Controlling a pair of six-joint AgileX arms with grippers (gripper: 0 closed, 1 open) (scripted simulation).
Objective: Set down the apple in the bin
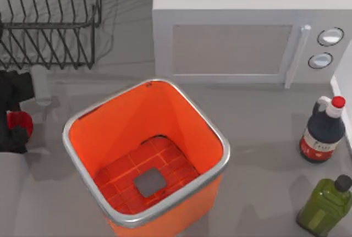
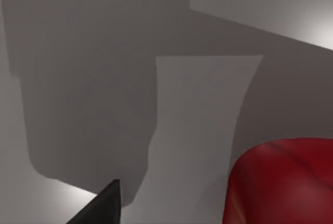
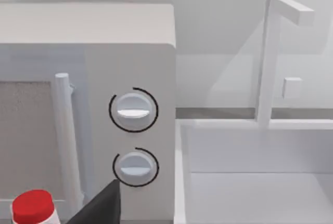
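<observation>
The small glossy red apple point(image 1: 22, 124) is at the far left edge of the top view, between the black fingers of my left gripper point(image 1: 16, 121), which is open around it. Up close in the left wrist view, the apple point(image 2: 281, 182) sits beside one dark fingertip point(image 2: 104, 208). The large orange bin point(image 1: 67, 135) with its silver rim stands in the middle of the table, to the right of the apple, with nothing on its tiled floor. A dark part of my right gripper point(image 3: 101, 211) points toward the microwave's knobs.
A wire dish rack point(image 1: 49, 22) stands at the back left with a clear glass point(image 1: 39, 86) in front of it. A white microwave point(image 1: 242, 39) is at the back. A red-capped dark sauce bottle point(image 1: 322, 132) and a green bottle point(image 1: 327, 204) stand at the right.
</observation>
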